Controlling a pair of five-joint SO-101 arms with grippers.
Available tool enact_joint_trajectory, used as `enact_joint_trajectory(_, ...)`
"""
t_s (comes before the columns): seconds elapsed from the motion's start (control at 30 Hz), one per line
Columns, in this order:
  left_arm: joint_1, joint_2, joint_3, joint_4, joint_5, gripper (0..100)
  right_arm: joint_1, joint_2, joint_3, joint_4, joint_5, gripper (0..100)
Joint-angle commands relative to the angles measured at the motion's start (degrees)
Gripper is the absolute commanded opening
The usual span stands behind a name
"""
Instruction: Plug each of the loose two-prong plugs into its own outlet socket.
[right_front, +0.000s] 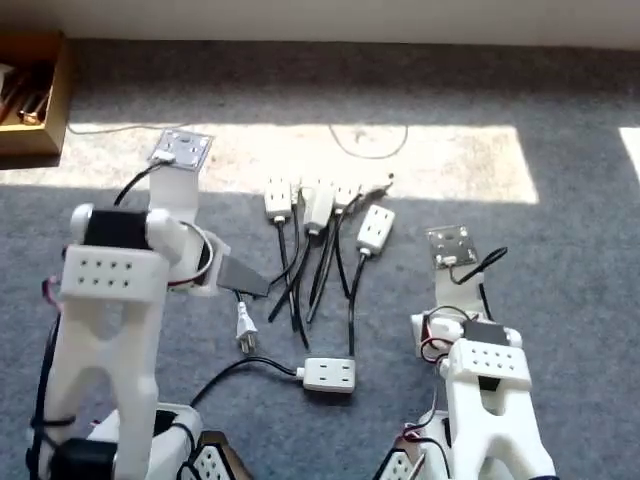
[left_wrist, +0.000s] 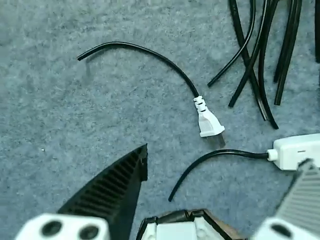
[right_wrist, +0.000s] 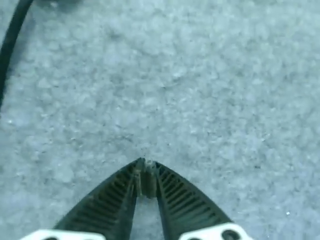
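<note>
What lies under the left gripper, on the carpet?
Under the left gripper lie grey carpet, a loose white plug and a black cord end. Its own body hides what is directly beneath.

Two robot arms: a left arm (right_front: 110, 300) and a right arm (right_front: 490, 385). One loose two-prong plug (right_front: 244, 328). One outlet socket (right_front: 330, 374) lying alone, plus a cluster (right_front: 318, 205) of roughly four more, hard to count. One wooden box (right_front: 35, 95).

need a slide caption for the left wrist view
Open left tool over grey carpet, near a loose white two-prong plug and a white outlet block.
</note>
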Motion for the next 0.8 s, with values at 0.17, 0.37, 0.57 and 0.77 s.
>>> enact_joint_trajectory(0.17, 10.42, 16.04, -3.38, 4.84, -0.79, 21, 0.66, -1.19, 1.19, -4.26, 0.09, 0.5)
enact_joint_trajectory(0.37, 15.78, 19.56, 6.81, -2.46, -0.79, 21, 0.48, -1.19, 1.36, -4.35, 0.09, 0.5)
enact_joint_trajectory(0.57, 17.27, 23.25, 13.05, -10.55, -0.79, 21, 0.48, -1.19, 1.36, -4.35, 0.09, 0.5)
enact_joint_trajectory(0.77, 14.46, 28.7, 13.14, -16.97, -0.88, 22, 0.48, -1.19, 1.36, -4.35, 0.09, 0.5)
